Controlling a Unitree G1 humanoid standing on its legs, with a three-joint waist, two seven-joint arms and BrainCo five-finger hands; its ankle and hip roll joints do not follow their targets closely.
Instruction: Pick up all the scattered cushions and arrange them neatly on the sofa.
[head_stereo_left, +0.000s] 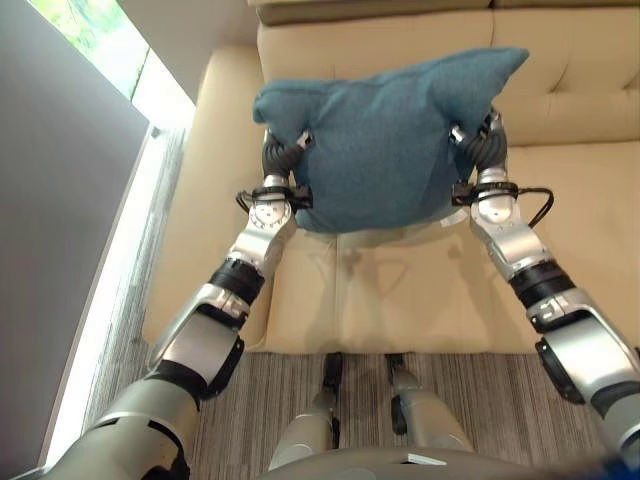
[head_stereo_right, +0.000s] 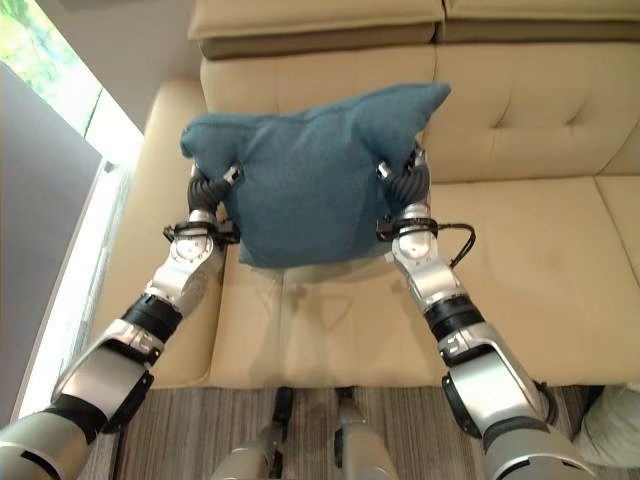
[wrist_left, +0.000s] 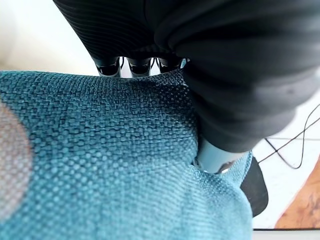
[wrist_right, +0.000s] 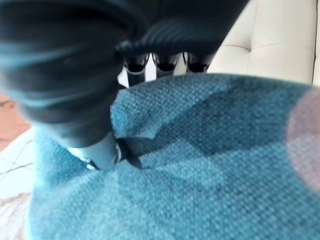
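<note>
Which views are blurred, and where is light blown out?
Right wrist view: right hand and teal woven cushion soft, blurred. Left wrist view: weave crisp under left hand. Left eye view: window strip overexposed beside the beige leather sofa.

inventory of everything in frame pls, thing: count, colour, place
cushion: 1, teal, held up over the sofa seat between both hands
sofa: 1, cream, ahead of the robot, seat below the cushion
carpet: 1, grey striped, in front of the sofa
window: 1, bright, far left of the sofa
left hand: 1, dark cover, pinching the cushion's left edge
right hand: 1, dark cover, pinching the cushion's right edge
</note>
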